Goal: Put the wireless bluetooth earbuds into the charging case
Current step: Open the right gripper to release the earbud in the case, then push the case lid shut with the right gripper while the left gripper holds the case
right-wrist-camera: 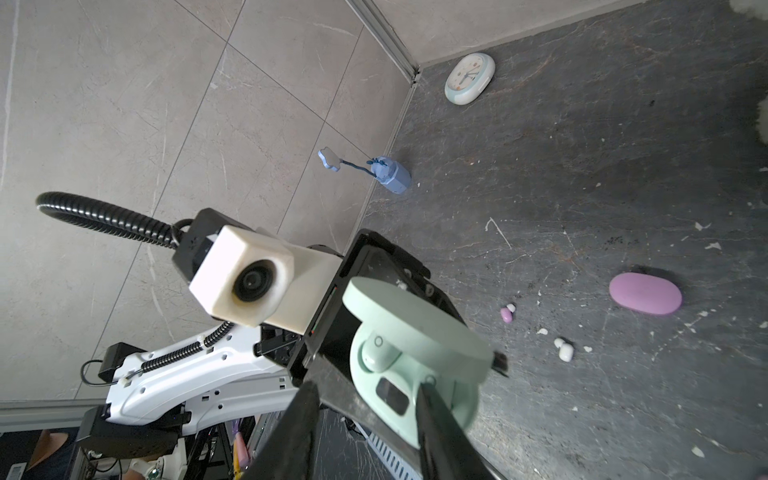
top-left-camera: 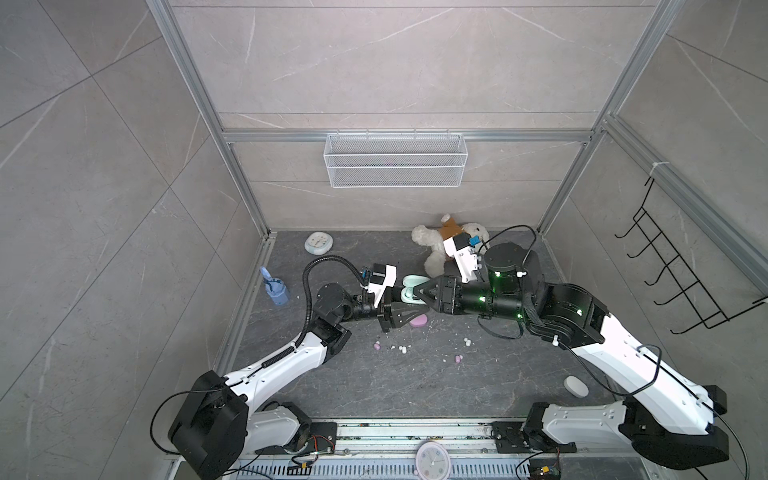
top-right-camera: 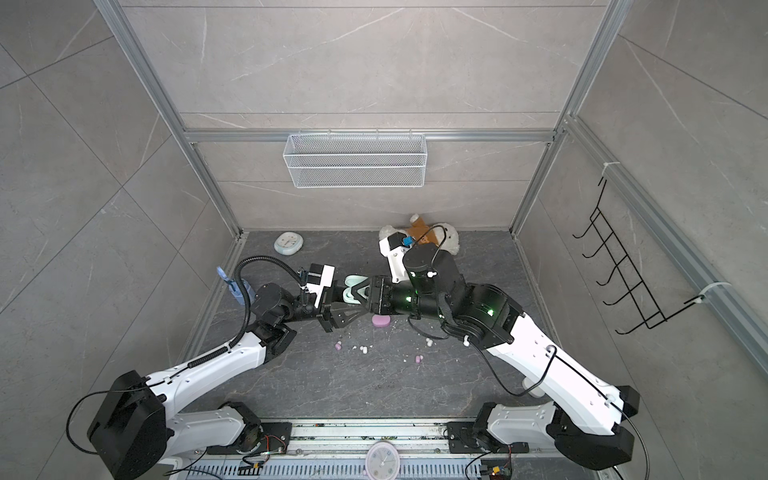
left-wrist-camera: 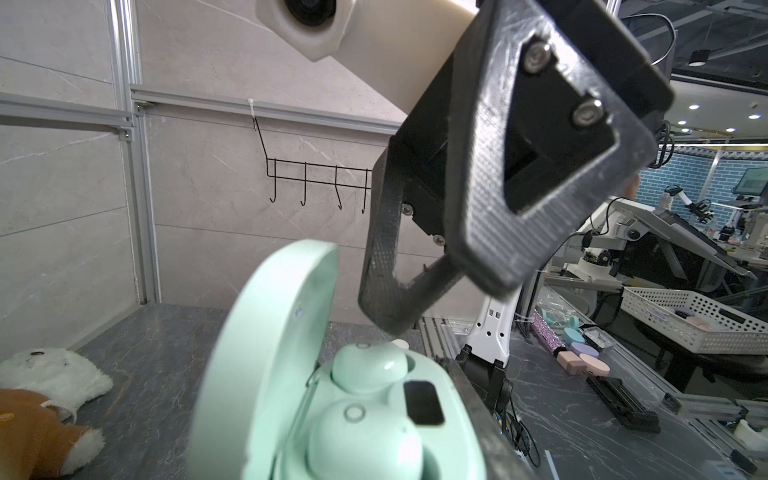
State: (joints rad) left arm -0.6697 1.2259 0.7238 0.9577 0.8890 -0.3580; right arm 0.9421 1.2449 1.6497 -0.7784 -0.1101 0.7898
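Right gripper [right-wrist-camera: 365,383] hovers, jaws apart, just above the case [left-wrist-camera: 282,332], which the left gripper [top-left-camera: 409,303] clamps, lid open. Two mint earbuds [left-wrist-camera: 368,368] sit in the case's wells. The step looks like letting go, so lift straight off the case without nudging either. Farther from the case, pink and white buds [top-left-camera: 377,345] lie loose

Two earbuds [left-wrist-camera: 368,368] sit in the open charging case [top-left-camera: 409,282]; closed case [top-left-camera: 418,321] at its six o'clock, teddy bear [top-left-camera: 428,239] at one o'clock.
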